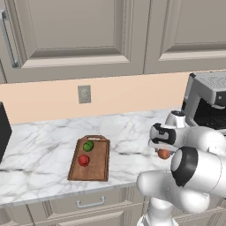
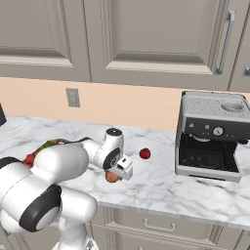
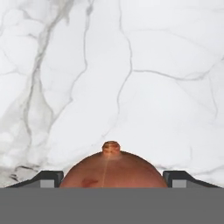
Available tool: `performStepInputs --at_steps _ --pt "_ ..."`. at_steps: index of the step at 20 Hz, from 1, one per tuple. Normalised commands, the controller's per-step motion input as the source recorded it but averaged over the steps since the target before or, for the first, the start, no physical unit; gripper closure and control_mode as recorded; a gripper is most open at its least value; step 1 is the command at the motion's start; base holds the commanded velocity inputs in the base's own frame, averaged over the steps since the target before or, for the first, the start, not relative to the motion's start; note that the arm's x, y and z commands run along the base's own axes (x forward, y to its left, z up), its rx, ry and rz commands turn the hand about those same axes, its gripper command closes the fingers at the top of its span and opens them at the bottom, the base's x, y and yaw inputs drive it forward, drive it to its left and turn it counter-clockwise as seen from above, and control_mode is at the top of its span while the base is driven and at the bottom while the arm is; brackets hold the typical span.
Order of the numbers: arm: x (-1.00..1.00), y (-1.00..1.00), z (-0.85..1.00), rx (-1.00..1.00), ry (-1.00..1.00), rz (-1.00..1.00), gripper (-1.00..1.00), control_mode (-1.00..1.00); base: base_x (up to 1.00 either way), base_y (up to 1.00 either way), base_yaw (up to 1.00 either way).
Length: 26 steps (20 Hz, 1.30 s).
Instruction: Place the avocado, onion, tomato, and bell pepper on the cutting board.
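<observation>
The brown onion [image 3: 113, 168] sits between my gripper's [image 3: 113, 177] two dark fingertips [image 3: 49, 177], which press against its sides. From the left base view the gripper [image 1: 161, 150] points down at the onion [image 1: 164, 154] on the right of the marble counter. The wooden cutting board [image 1: 99, 164] lies to the left. On it rest the green avocado [image 1: 88, 146] and a red ball [image 1: 84, 160], tomato or bell pepper, I cannot tell which. A second red ball [image 2: 144, 154] lies on the counter beyond the gripper [image 2: 117, 174], toward the coffee machine.
A grey coffee machine [image 2: 210, 136] stands at the right against the wall. A dark appliance [image 1: 3, 132] is at the counter's far left edge. Cabinets hang above, and a wall outlet [image 1: 84, 94] is behind the board.
</observation>
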Motion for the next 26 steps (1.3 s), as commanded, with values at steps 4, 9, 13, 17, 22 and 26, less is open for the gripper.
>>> performStepInputs --at_steps 4,9,13,17,22,26 --pt "-0.07 0.04 0.20 0.00 0.00 0.02 1.00 -1.00 0.00 0.00 0.00" --pt "-0.09 0.19 0.56 0.00 -0.01 0.06 1.00 -1.00 0.00 0.00 0.00" --pt "-0.08 0.42 0.55 -0.01 -0.02 0.06 1.00 -1.00 0.00 0.00 0.00" --pt "-0.01 0.54 0.40 -0.01 -0.01 0.06 1.00 -1.00 0.00 0.00 0.00" --pt "0.00 0.62 0.22 0.00 -0.01 0.08 1.00 -1.00 0.00 0.00 0.00" --pt "0.00 0.67 0.06 0.00 -0.02 0.06 1.00 -1.00 0.00 0.00 0.00"
